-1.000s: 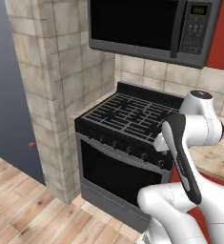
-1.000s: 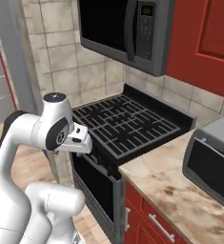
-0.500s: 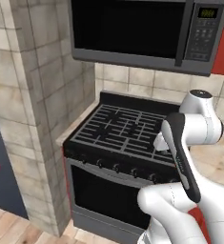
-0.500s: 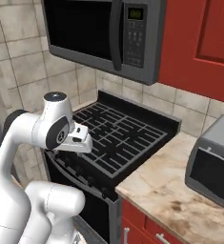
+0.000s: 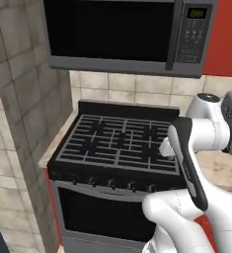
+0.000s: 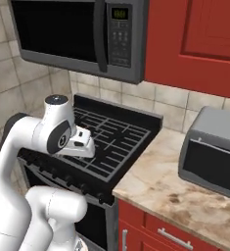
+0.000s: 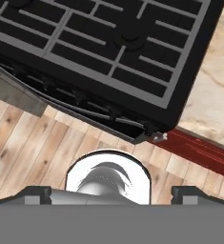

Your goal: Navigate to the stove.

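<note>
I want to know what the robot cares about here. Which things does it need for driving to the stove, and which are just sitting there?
For the job:
- stove, the black one with grey grates, right ahead of the robot

Just there:
- microwave, hung above the stove
- toaster oven, on the stone counter
- red cabinets
- wooden floor

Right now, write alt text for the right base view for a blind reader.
A black stove with grey grid grates stands under a microwave, the white robot arm folded in front of it. To its right, a speckled stone counter carries a grey toaster oven below red cabinets.
</note>
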You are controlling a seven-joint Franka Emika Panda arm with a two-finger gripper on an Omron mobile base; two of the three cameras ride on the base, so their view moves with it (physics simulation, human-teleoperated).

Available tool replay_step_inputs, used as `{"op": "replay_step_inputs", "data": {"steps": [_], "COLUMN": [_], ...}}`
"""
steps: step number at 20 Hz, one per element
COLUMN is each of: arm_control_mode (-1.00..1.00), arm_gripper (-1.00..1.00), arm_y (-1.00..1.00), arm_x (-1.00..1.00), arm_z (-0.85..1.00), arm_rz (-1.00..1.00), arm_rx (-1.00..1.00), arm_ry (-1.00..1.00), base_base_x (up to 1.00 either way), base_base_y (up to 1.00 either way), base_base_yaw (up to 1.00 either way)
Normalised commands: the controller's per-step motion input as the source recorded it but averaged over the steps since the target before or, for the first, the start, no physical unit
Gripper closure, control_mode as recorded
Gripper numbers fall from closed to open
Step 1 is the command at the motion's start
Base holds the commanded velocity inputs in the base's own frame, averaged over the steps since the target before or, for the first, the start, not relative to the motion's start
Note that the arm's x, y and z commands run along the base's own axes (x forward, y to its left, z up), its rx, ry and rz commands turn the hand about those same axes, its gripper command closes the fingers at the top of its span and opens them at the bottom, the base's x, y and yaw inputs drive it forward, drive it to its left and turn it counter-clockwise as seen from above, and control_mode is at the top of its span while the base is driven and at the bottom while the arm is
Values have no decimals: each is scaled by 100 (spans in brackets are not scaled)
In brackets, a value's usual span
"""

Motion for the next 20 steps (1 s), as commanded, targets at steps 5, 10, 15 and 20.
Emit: {"op": "replay_step_inputs", "data": {"steps": [5,10,15,20], "arm_control_mode": [100,100,100,100], "arm_gripper": [-100,-100,-100,-100], "arm_y": [0,0,0,0], "arm_x": [0,0,0,0], "arm_z": [0,0,0,0], "arm_rz": [0,0,0,0], "arm_rx": [0,0,0,0], "arm_ry": [0,0,0,0], "base_base_x": [41,37,35,37], "base_base_y": [43,62,54,11], "base_base_yaw": [-38,-34,-25,-18]}}
